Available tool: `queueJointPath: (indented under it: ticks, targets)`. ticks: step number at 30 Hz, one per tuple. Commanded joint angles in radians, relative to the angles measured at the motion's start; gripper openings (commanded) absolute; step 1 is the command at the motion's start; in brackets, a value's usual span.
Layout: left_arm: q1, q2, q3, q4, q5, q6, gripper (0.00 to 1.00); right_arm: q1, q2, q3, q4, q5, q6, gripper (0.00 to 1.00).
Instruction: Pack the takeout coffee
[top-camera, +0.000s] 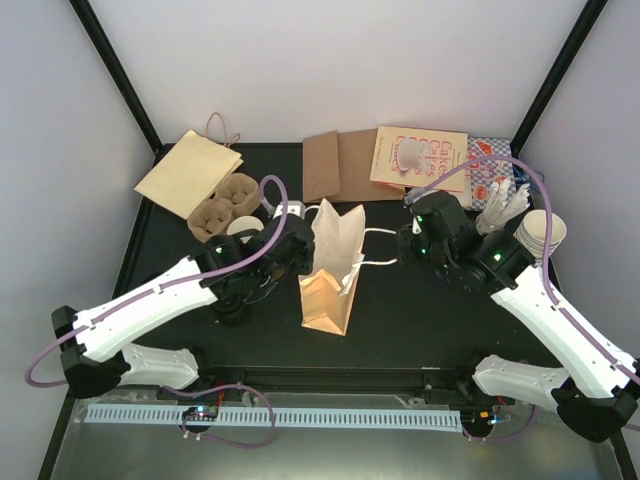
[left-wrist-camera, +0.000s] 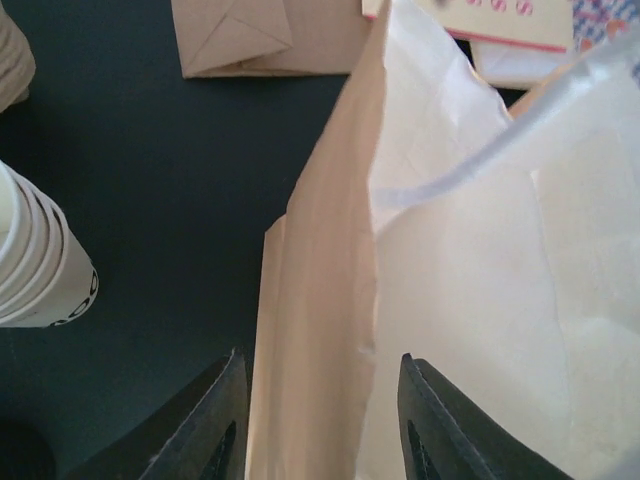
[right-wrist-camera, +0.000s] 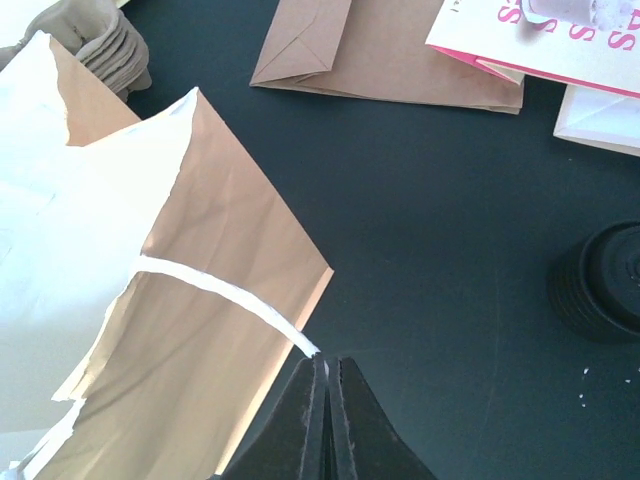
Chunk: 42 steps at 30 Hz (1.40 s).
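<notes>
1. The tan paper bag (top-camera: 328, 295) stands open mid-table, between the two arms.
2. The left gripper (left-wrist-camera: 320, 358) has its jaws apart, straddling the bag's left side wall (the fold sits between the fingers).
3. The right gripper (right-wrist-camera: 328, 368) is pinched closed on the bag's white handle (right-wrist-camera: 220, 288).
4. The takeout coffee cannot be made out in any view; the bag's inside is too bright to read.
5. A stack of white cups (left-wrist-camera: 35, 255) sits near the bag's left side.

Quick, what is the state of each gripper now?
Left gripper: open, fingers astride the edge of the paper bag.
Right gripper: closed on the bag's white handle.
</notes>
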Motion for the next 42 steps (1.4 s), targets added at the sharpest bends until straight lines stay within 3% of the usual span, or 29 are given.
queueJointPath:
  ticks: [1, 6, 8, 13, 23, 29, 40, 42]
  targets:
    - [0.006, 0.055, 0.084, -0.102, 0.054, 0.054, 0.45, -0.004, -0.011, 0.004, 0.029, -0.034, -0.010, 0.01]
    - [0.006, 0.123, 0.143, -0.186, 0.046, 0.087, 0.48, -0.005, -0.004, 0.005, 0.028, -0.038, -0.016, 0.01]
    - [0.006, 0.143, 0.168, -0.230, 0.017, 0.078, 0.39, -0.004, -0.004, 0.005, 0.022, -0.034, -0.015, 0.01]
    - [0.013, 0.184, 0.211, -0.323, -0.071, 0.064, 0.03, -0.007, -0.010, 0.009, -0.024, 0.022, -0.007, 0.01]
    - [0.038, 0.242, 0.281, -0.401, -0.203, 0.045, 0.02, -0.047, -0.036, 0.027, -0.104, 0.108, 0.018, 0.01]
    - [0.039, 0.263, 0.304, -0.347, -0.185, 0.106, 0.02, -0.047, -0.041, 0.031, -0.066, 0.037, -0.010, 0.01]
    - [0.088, 0.333, 0.377, -0.188, -0.114, 0.226, 0.02, -0.048, 0.024, 0.159, 0.008, -0.161, -0.071, 0.41]
    - [0.105, 0.355, 0.400, -0.178, -0.106, 0.241, 0.02, -0.047, 0.023, 0.189, 0.008, -0.179, -0.075, 0.53]
